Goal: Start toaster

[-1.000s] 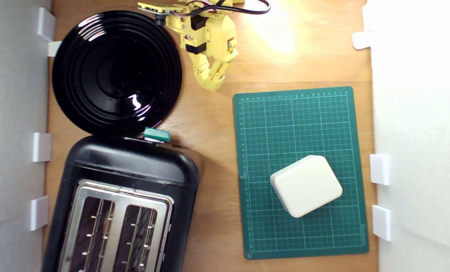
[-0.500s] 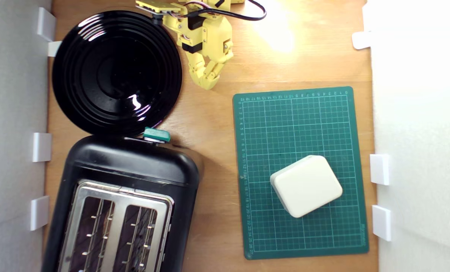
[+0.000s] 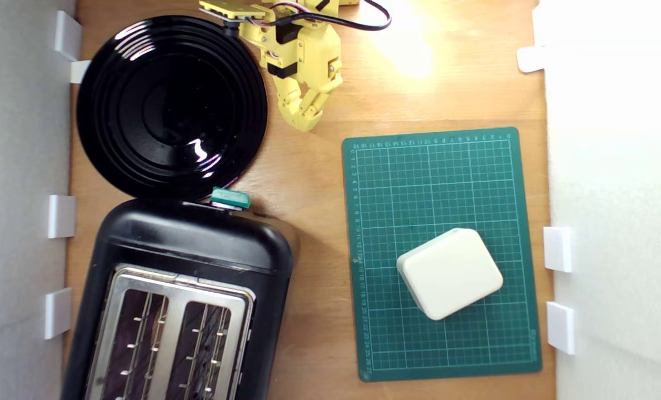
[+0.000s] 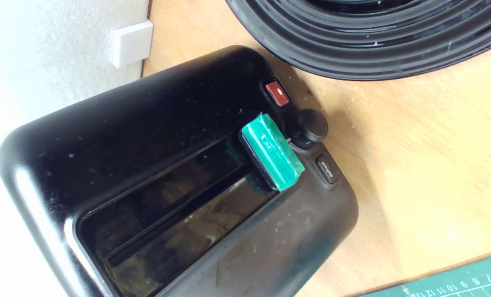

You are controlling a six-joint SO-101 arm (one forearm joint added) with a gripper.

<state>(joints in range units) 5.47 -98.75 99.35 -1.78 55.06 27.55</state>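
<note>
The glossy black toaster [image 3: 180,300] with a silver two-slot top stands at the exterior view's lower left. Its teal-green lever [image 3: 230,198] sticks out of the end panel facing the plate. The wrist view looks at that end panel of the toaster [image 4: 146,123], with the lever [image 4: 272,151] at the end of its slot beside a red button [image 4: 277,93], a black knob [image 4: 311,126] and a small black button [image 4: 327,168]. My yellow gripper [image 3: 306,123] hangs at the top centre, fingers together, holding nothing, well away from the lever. No fingers show in the wrist view.
A round black ridged plate [image 3: 114,144] lies just beyond the toaster, close to the gripper's left in the exterior view. A green cutting mat [image 3: 408,178] with a cream rounded block [image 3: 450,273] lies at the right. White walls with clips border both sides.
The gripper shifted slightly towards the exterior view's left and upper edge between one second ago and half a second ago, then held still. Nothing else moved.
</note>
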